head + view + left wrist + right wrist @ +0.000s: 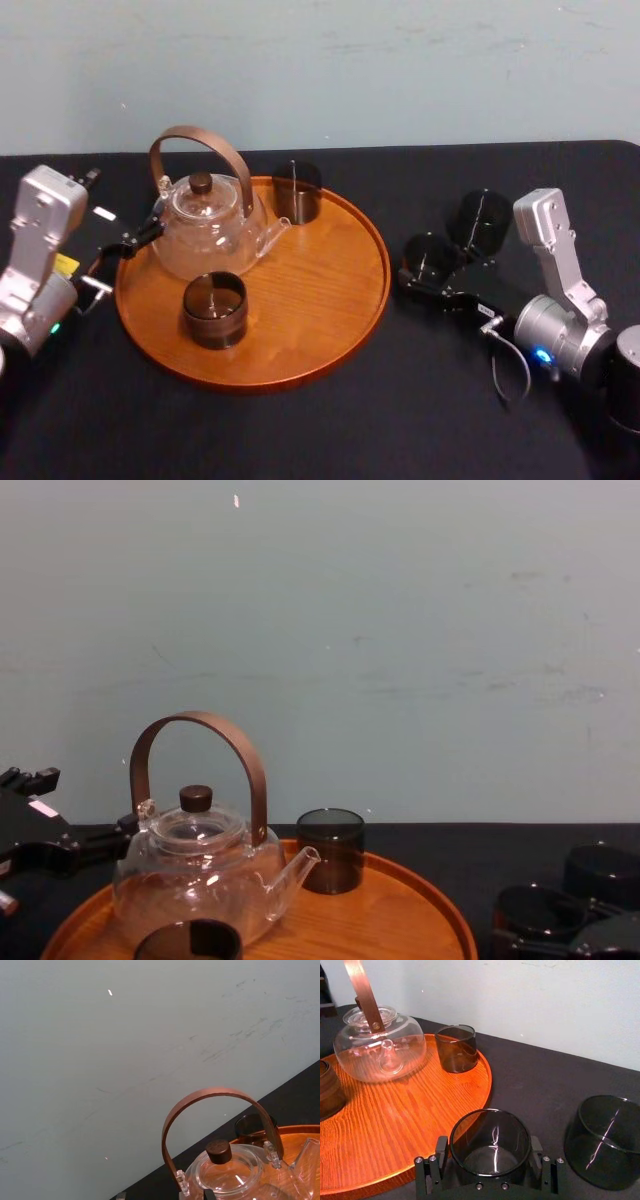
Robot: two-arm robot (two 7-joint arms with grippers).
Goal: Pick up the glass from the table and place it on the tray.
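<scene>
nearest the lens in the right wrist view, the right gripper (489, 1152) has its fingers (441, 1152) open on either side of the glass (490, 1132), straddling it low on its smoky wall as far as we can judge. the glass looks upright, and its base seems to rest on the table (300, 430) to the right of the tray (300, 300), near its rim but apart from it.

most of the tray's right half is bare wood, and that is where we would aim. the teapot (205, 225) fills the left rear of the tray with its spout pointing right. one dark glass on the tray (297, 192) stands at the back rim and another (214, 310) at the front left. a second glass on the table (480, 222) stands just beside the one between the open fingers, on the side away from the tray.

to do this step well we would close the fingers first, then lift straight up, so the neighbour is not nudged and the base clears the low rim. then we would carry the glass left, keeping it level – the wall is smooth, so the grip should be firm without squeezing hard. we would lower it onto the open wood well short of the spout and let go only once the base sits flat.

the left gripper (135, 240) sits idle at the tray's left edge – close beside the teapot.
</scene>
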